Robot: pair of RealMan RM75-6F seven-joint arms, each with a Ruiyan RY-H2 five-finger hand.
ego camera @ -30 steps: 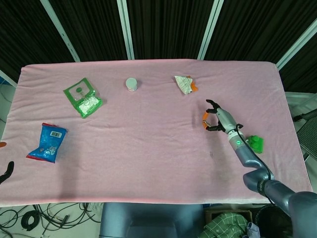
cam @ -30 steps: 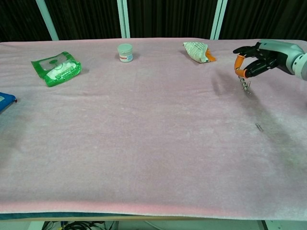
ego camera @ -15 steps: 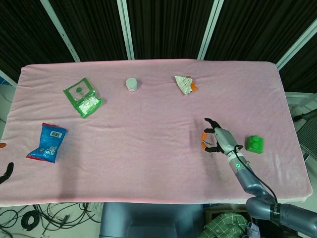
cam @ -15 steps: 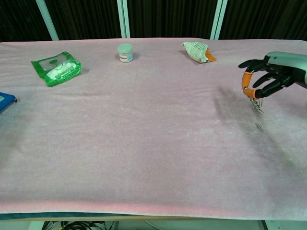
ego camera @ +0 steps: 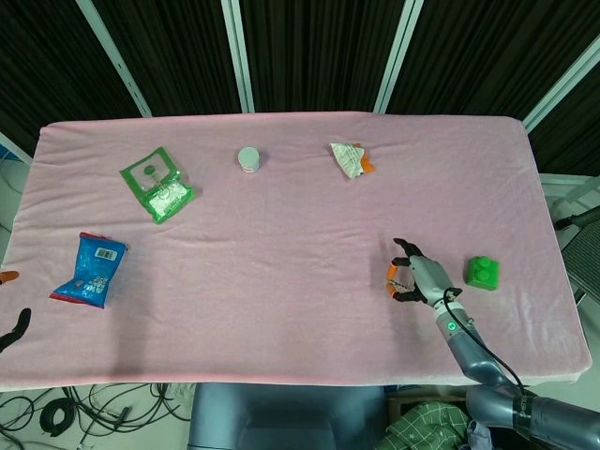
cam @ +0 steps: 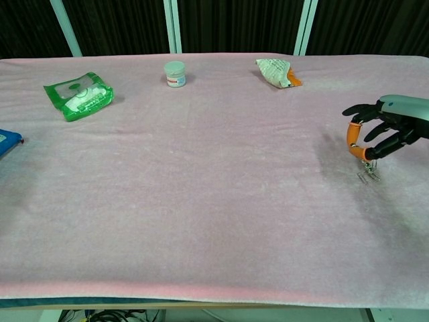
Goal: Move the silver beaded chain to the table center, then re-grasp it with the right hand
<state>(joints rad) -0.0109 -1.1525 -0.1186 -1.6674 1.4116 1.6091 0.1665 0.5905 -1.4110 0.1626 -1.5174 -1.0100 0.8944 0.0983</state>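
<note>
My right hand hovers low over the right side of the pink table. It pinches the silver beaded chain between its black thumb and orange-tipped index finger, with the other fingers spread. The short chain hangs down and its lower end touches the cloth. From the head view, the right hand sits near the front right of the table, and the chain is too small to make out there. Only one orange and one dark fingertip of my left hand show at the lower left edge, over the table.
A green block lies just right of the right hand. At the back are a white snack pouch and a small white jar. A green packet and a blue packet lie on the left.
The right hand has moved toward the table's front edge and lower, carrying the chain; the chain's end now touches the cloth. The left fingertips have barely moved.
</note>
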